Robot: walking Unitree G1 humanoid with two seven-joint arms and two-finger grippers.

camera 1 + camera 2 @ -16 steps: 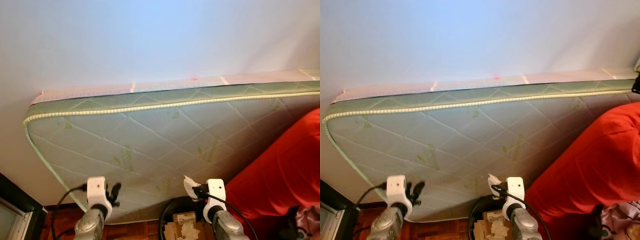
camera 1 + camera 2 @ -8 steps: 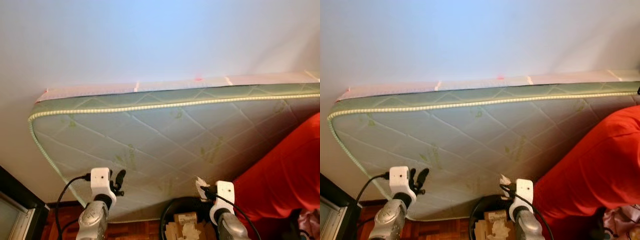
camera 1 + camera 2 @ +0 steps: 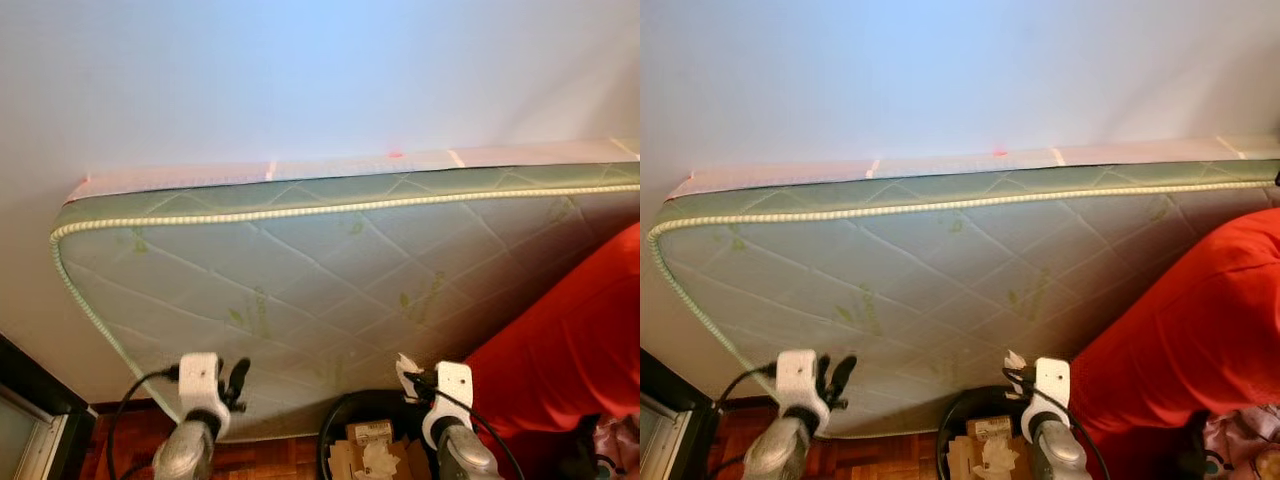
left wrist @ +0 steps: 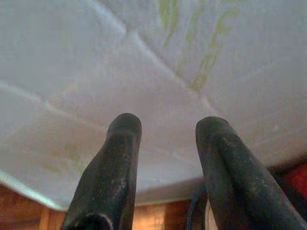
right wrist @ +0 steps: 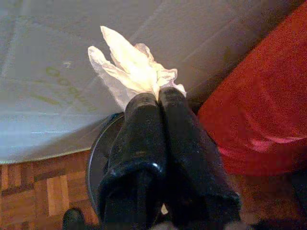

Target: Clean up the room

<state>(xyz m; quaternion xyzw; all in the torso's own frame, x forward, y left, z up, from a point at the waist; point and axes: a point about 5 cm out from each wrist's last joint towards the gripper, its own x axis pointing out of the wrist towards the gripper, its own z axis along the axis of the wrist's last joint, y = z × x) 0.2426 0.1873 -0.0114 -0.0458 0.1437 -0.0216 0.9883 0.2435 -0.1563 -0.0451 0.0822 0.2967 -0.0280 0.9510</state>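
Observation:
My right gripper (image 5: 158, 96) is shut on a crumpled white tissue (image 5: 130, 69), held up in front of the mattress (image 3: 330, 290); in the head views the tissue (image 3: 408, 368) pokes out above a black round bin (image 3: 350, 425) that holds cardboard scraps. My left gripper (image 4: 165, 127) is open with nothing between its fingers, raised close to the lower left face of the mattress (image 4: 144, 62). In the left eye view that gripper (image 3: 236, 380) sits at the bottom left.
A green quilted mattress leans on edge against a pale wall (image 3: 300, 80). A red cloth-covered shape (image 3: 575, 350) stands at the right. Dark furniture (image 3: 30, 420) is at the lower left. Parquet floor (image 5: 38, 187) shows below.
The view has shifted a little. The right gripper with the tissue has sunk slightly and drifted right; the left gripper stays near the mattress's lower edge.

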